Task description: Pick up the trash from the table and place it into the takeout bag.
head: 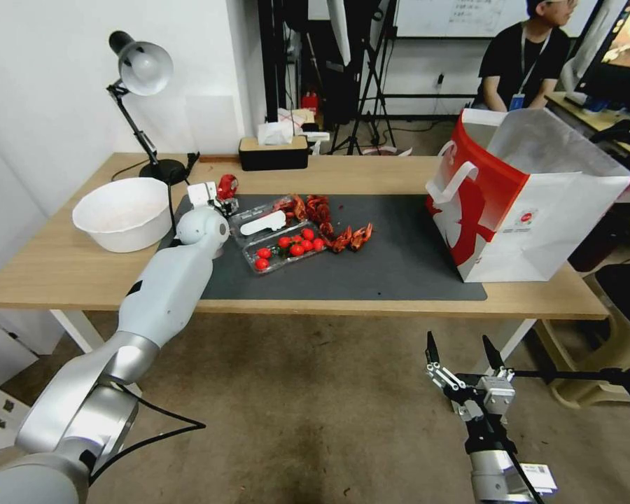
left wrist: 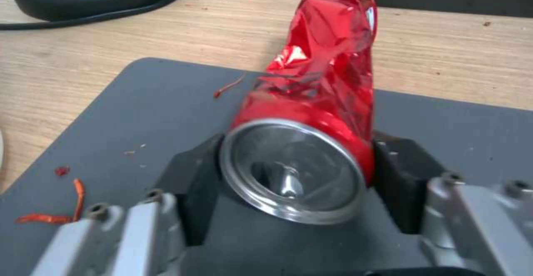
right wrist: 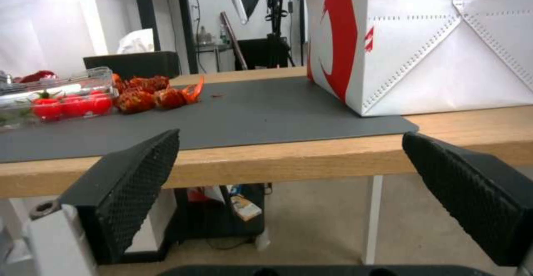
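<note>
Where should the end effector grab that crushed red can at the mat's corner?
Around the round, uncrushed end of the red can, fingers on opposite sides. The far half is crumpled and narrow. The left end effector already straddles that end.

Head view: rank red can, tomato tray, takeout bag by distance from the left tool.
1. Crushed red can: between the left tool's fingers, at the mat's far left corner.
2. Tomato tray: just to its right, mid-mat.
3. Takeout bag: the table's right end.

Glossy crumpled metal can (left wrist: pixel 316 101), matt grey mat (left wrist: pixel 139 113)
</note>
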Available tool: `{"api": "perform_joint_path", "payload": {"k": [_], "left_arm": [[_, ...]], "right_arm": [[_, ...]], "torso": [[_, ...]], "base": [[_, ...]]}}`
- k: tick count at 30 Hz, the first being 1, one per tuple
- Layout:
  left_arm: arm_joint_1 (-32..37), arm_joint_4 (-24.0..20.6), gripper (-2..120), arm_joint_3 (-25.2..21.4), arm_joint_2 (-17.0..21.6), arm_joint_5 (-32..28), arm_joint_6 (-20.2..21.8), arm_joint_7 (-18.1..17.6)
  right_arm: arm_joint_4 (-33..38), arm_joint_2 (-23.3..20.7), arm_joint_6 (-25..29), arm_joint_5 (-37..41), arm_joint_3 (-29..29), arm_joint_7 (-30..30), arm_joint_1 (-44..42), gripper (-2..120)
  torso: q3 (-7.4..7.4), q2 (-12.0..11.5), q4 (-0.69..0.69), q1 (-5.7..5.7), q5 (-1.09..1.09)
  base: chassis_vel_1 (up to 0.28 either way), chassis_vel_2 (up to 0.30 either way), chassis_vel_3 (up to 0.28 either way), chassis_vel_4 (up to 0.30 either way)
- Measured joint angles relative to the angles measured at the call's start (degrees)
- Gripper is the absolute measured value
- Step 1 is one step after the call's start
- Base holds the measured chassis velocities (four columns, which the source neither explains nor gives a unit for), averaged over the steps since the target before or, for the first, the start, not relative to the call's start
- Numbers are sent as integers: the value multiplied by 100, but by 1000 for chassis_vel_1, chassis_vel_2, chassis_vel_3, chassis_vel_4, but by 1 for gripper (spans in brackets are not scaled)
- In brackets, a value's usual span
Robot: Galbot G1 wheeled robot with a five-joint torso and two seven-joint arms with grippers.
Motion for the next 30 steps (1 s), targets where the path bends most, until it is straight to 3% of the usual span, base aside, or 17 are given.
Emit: {"api": "perform_joint_path", "payload": {"k": [2, 3, 12, 19, 20, 21, 22, 23, 26, 30], "left_arm": [[10, -9, 53, 0, 7, -4, -1, 0], [13, -15, 52, 0, 10, -6, -1, 0], [120, -165, 52, 5, 86, 54, -115, 16], [395, -794, 52, 20, 322, 288, -759, 355], [422, -932, 52, 21, 402, 340, -1119, 760], [440, -1122, 52, 65, 526, 383, -1635, 1451], [446, -1316, 52, 116, 640, 374, -1892, 2009], [446, -1316, 52, 116, 640, 374, -1892, 2009], [288, -2044, 52, 426, 967, 339, -2386, 3622], [131, -2439, 52, 733, 977, 347, -2532, 3918]], "right_arm": [[-3, 1, 1, 0, -2, 0, 1, 100], [-5, 3, 1, 0, -3, 0, 2, 100], [-20, 35, 0, -2, -39, -14, 35, 100], [21, 73, -13, -32, -66, -22, 28, 100], [38, 74, -18, -37, -66, -23, 24, 100], [47, 70, -19, -40, -59, -23, 19, 100], [52, 69, -19, -43, -56, -23, 12, 100], [52, 69, -19, -43, -56, -23, 12, 100], [60, 96, -15, -58, -45, -26, -21, 100], [111, 113, -2, -59, -8, -28, -71, 100]], "torso": [[0, 0, 0, 0, 0], [0, 0, 0, 0, 0], [0, 0, -1, 0, 0], [0, 0, 0, 0, -2], [0, 0, 1, 0, 1], [0, 0, 1, 0, -1], [0, 0, 0, 0, 1], [0, 0, 0, 0, 1], [-1, 0, 1, -1, 3], [-1, 1, 1, 0, 1]], "base": [[0, 0, 0, 0], [0, 0, 0, 0], [0, 0, 0, 0], [0, 0, 0, 0], [0, 0, 0, 0], [0, 0, 0, 0], [0, 0, 0, 0], [0, 0, 0, 0], [0, 0, 0, 0], [0, 0, 0, 0]]}}
